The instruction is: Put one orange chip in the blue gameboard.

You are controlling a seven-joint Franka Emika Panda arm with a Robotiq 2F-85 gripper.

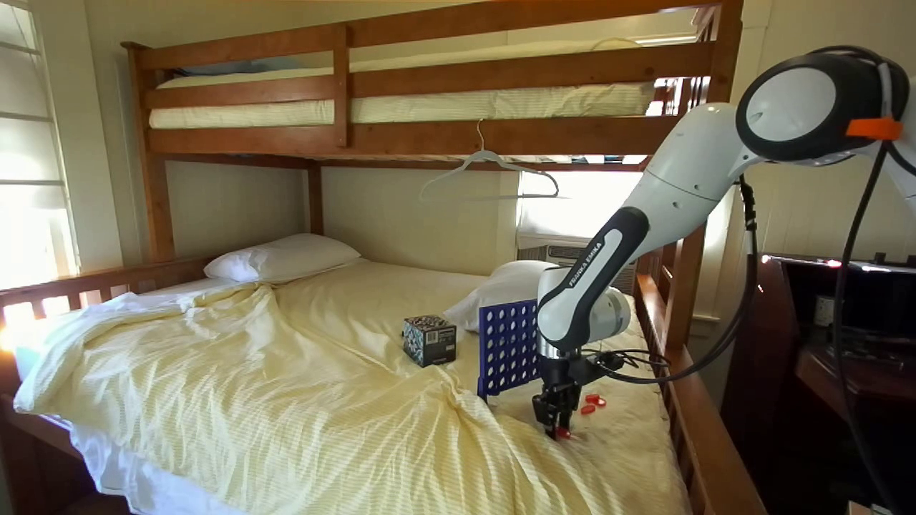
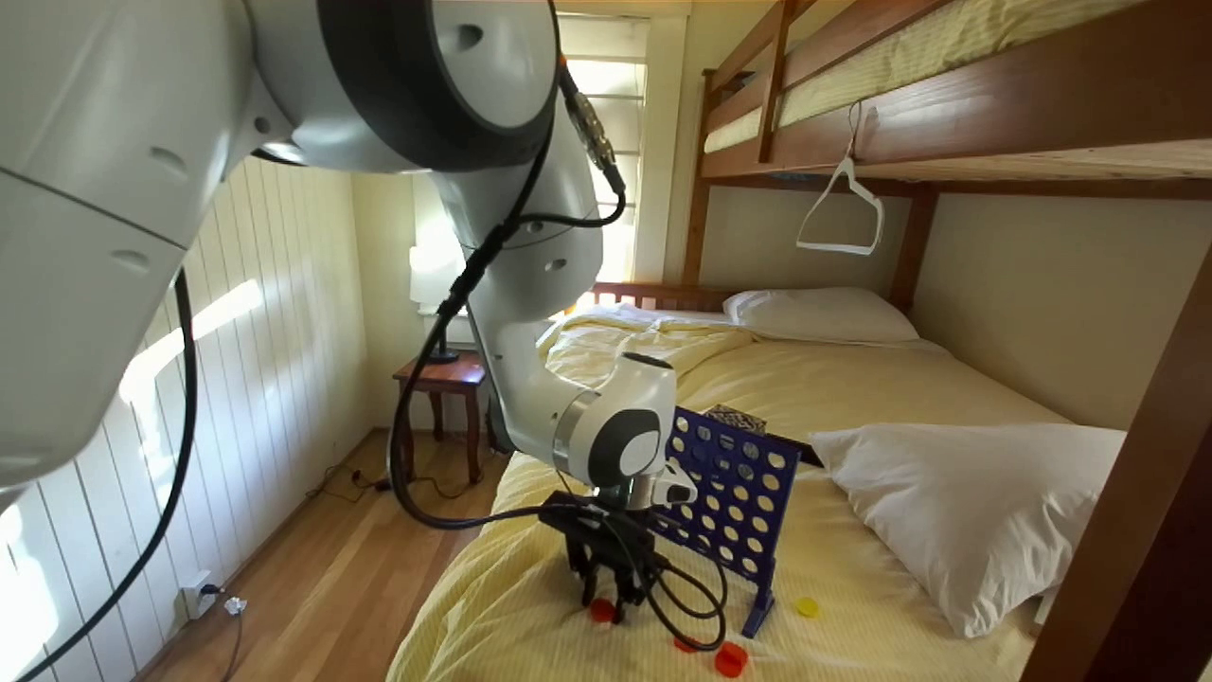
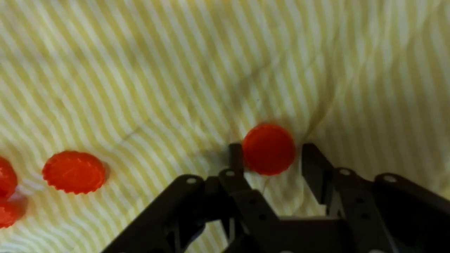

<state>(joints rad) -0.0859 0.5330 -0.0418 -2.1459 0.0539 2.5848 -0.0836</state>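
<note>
pincer (image 2: pixel 602 603): pointing down onto the striped bedding (image 3: pixel 158 88), spread around the orange chip (image 3: pixel 269 149); fingertips (image 3: pixel 313 165) on either side of the rim, seemingly touching on one side, with a narrow gap on the other, so not pinching. set this low, presumably, to catch a thin piece by its rim.

orange chip: between the fingertips, round face showing in the wrist view; flat or a little tipped, cannot tell which. chosen, perhaps, for lying alone, with room for a finger each side. likely in need of turning on edge to suit an upright board's slot.

spare orange chips (image 2: pixel 731 660): near the pincer, off to one side; three in the wrist view, two touching or overlapping. probably there as a supply within reach.

blue gameboard (image 2: pixel 735 478): beside the pincer, apart from the orange chip, upright on its feet, partly hidden. standing so, most likely, to take chips dropped in from above; perhaps easily rocked on soft bedding.

patterned box (image 2: pixel 739 418): past the gameboard from the pincer; seemingly no part of the job.

yellow chip (image 2: pixel 807 607): across the gameboard from the pincer, near a foot; the wrong colour for this task.

white pillow (image 2: pixel 975 502): well apart from the pincer; probably just part of the made bed.
</note>
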